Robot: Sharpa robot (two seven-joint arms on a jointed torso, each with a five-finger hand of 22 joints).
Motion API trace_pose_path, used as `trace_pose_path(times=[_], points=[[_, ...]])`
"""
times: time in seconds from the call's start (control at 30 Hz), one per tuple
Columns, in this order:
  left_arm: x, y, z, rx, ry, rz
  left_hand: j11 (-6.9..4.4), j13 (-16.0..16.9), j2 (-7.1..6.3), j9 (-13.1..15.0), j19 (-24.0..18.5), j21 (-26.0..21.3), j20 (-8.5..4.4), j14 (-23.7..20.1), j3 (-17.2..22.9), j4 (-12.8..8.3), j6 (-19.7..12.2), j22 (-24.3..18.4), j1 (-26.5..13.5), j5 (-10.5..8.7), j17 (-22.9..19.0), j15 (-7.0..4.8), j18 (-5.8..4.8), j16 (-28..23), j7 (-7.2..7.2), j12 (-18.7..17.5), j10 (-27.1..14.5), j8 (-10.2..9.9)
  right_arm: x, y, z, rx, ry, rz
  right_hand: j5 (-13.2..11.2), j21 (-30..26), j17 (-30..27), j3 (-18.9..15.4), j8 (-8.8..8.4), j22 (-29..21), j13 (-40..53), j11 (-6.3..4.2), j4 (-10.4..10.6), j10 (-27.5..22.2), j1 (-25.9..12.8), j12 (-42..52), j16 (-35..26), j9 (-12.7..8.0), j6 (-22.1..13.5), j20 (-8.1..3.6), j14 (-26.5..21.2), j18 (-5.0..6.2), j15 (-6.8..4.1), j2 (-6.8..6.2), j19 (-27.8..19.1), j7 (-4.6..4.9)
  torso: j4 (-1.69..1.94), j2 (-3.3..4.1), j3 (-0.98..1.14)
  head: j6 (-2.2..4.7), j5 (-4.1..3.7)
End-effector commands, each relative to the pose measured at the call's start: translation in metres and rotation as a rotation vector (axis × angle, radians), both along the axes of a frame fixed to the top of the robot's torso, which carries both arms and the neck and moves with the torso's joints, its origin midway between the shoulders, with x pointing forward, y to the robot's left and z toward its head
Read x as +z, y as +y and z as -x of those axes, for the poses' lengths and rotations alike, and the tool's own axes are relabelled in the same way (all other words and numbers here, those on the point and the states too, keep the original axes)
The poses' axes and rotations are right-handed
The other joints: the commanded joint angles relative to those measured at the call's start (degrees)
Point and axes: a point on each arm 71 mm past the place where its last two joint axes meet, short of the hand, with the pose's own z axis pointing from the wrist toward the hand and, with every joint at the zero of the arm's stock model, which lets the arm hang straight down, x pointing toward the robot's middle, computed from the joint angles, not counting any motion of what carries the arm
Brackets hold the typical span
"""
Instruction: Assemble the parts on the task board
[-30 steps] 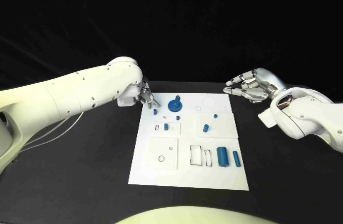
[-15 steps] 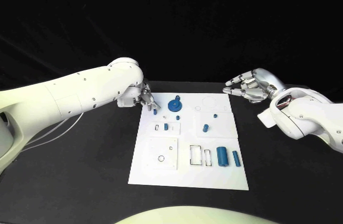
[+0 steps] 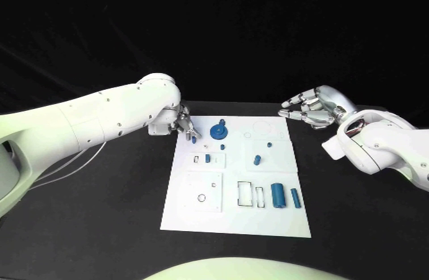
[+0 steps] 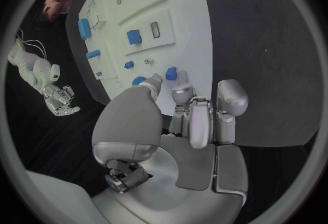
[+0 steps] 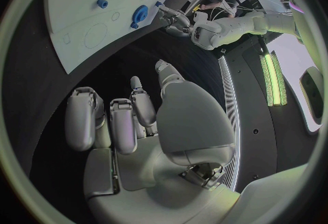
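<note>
The white task board lies mid-table. At its far left edge a small blue part stands just in front of my left hand. In the left wrist view that part sits right beyond the fingertips, between thumb and fingers; nothing is gripped, and I cannot tell whether they touch it. A round blue part with a knob lies beside it. My right hand hovers off the board's far right corner, fingers loosely curved and apart, holding nothing. It shows above the black table in the right wrist view.
Other small blue parts sit in the board's middle. A blue cylinder and a blue rod lie near its right edge beside rectangular slots. Black table surrounds the board.
My left hand has edged slightly toward the small blue part at the board's far left. The right hand and the parts have stayed put.
</note>
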Motion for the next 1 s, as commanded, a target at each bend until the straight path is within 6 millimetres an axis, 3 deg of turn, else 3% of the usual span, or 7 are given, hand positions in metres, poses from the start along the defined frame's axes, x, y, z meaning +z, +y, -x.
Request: trace_pose_path(times=[0.03, 0.5, 1.0], points=[[-0.0010, -0.0027, 0.0007, -0.010, 0.013, 0.015, -0.16, 0.0, 0.72, -0.2, 0.2, 0.4, -0.03, 3.2, 0.2, -0.2, 0.4, 0.1, 0.3, 0.06, 5.4, 0.03, 0.56, 0.2, -0.03, 0.2, 0.4, -0.3, -0.0001, 0.0012, 0.0003, 0.013, 0.001, -0.001, 0.2, -0.3, 6.1, -0.3, 0.39, 5.0, 0.0, -0.20, 0.2, 0.2, -0.3, 0.0, -0.4, 0.1, -0.1, 0.00, 3.8, 0.76, -0.44, 0.15, -0.2, -0.37, -0.01, 0.02, 0.00, -0.05, -0.10], [-0.0011, -0.0043, 0.0010, 0.009, 0.014, 0.052, -0.32, -0.4, 2.61, -1.1, 0.2, 0.4, -0.12, 3.2, 2.7, -1.3, 0.6, 0.1, 4.8, 0.09, 5.4, -0.11, 0.57, 0.3, -0.16, 0.1, 0.3, -0.6, 0.0001, 0.0018, 0.0001, 0.013, -0.003, -0.003, 0.3, -0.3, 6.1, -0.3, 0.43, 5.0, 0.1, -0.21, 0.2, 0.3, -0.2, 0.1, -0.4, 0.1, -0.1, -0.01, 3.8, 0.76, -0.45, 0.25, -0.2, -0.38, -0.02, -0.01, 0.01, -0.20, -0.17], [-0.0021, -0.0033, 0.0008, 0.010, 0.030, 0.052, -0.47, -0.7, 2.98, -1.6, 0.2, 0.4, -0.19, 3.2, 5.3, -2.6, 0.6, 0.3, 7.8, 0.09, 5.4, -0.22, 0.54, 0.3, -0.31, 0.1, 0.2, -0.5, 0.0001, 0.0022, 0.0001, 0.014, -0.004, -0.003, 0.3, -0.3, 6.1, -0.3, 0.43, 5.0, 0.1, -0.21, 0.2, 0.3, -0.2, 0.1, -0.4, 0.1, -0.1, -0.01, 3.8, 0.76, -0.45, 0.25, -0.2, -0.38, -0.02, -0.03, 0.01, -0.43, -0.20]])
